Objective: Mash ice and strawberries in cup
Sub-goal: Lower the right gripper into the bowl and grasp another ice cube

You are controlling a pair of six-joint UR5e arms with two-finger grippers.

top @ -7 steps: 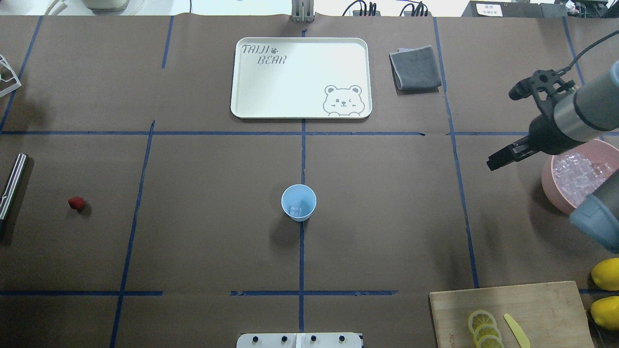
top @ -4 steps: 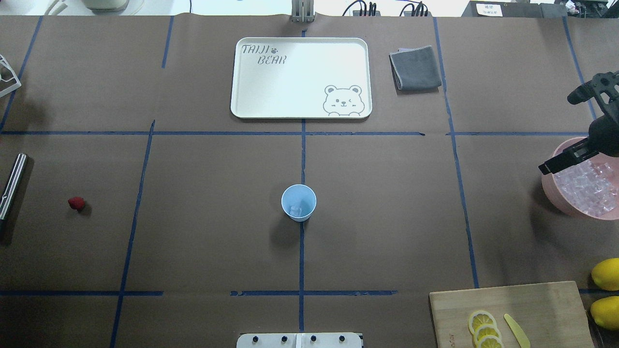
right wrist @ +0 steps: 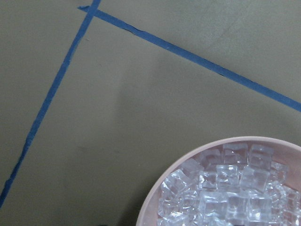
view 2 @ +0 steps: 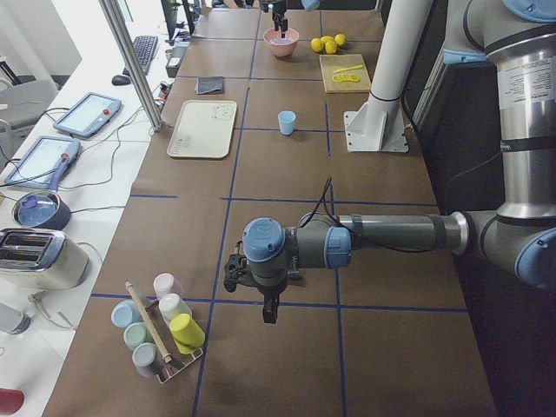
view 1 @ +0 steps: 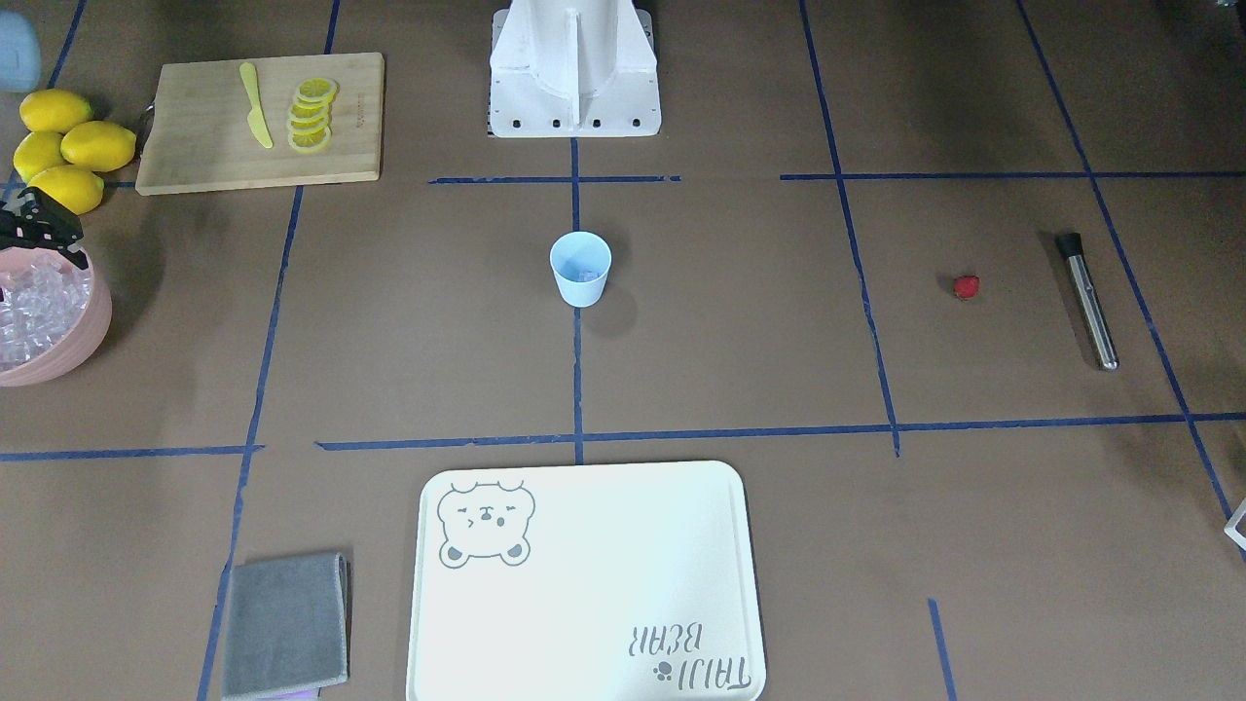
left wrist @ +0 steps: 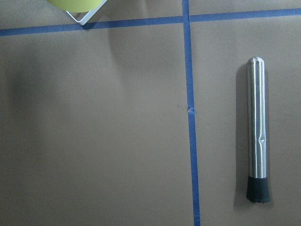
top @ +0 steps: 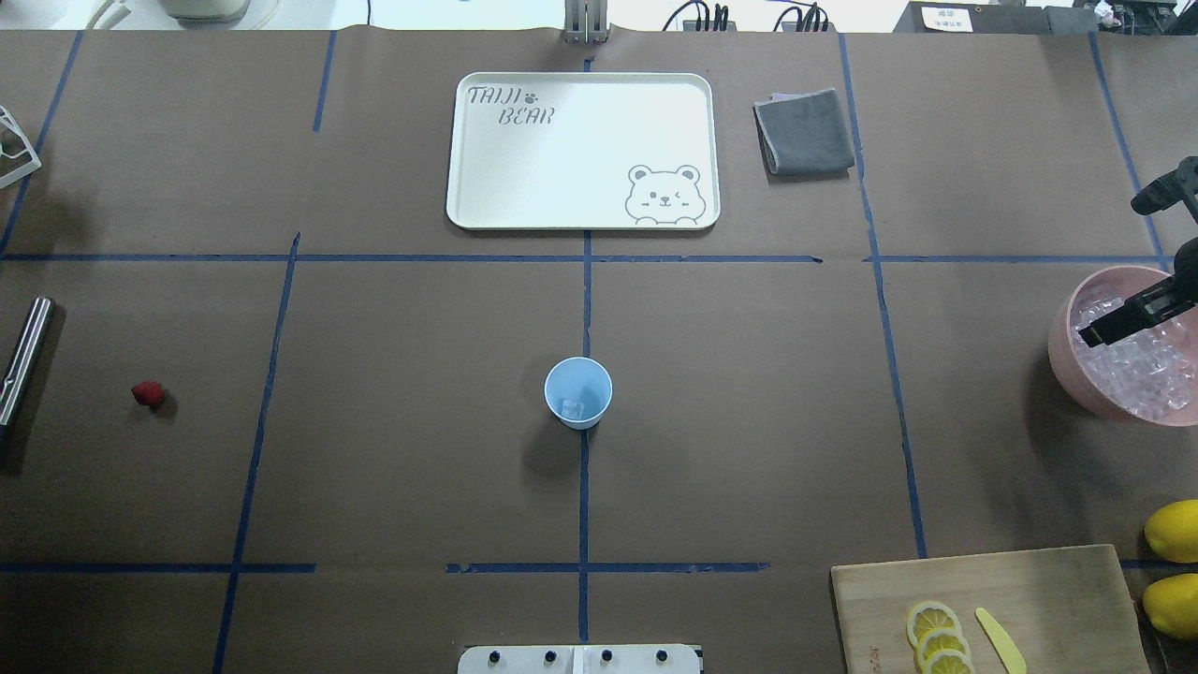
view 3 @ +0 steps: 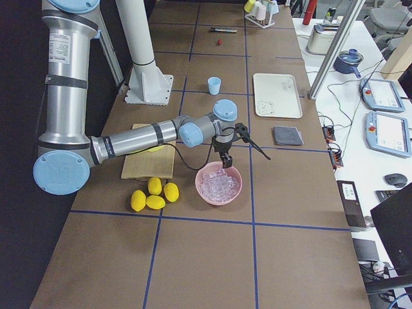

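Note:
The light blue cup stands upright at the table's centre with a clear ice cube in its bottom; it also shows in the front view. The red strawberry lies far left, beside the steel muddler. A pink bowl full of ice cubes sits at the right edge. My right gripper hovers over that bowl's near-left rim; it is open. My left gripper hangs above the table beyond the muddler, seen only from the side.
A white bear tray and a grey cloth lie at the back. A cutting board with lemon slices and a yellow knife is front right, whole lemons beside it. A cup rack stands far left.
My right arm has swung right, away from the table's middle, and its gripper now hangs over the pink ice bowl. The cup, strawberry and muddler have not moved.

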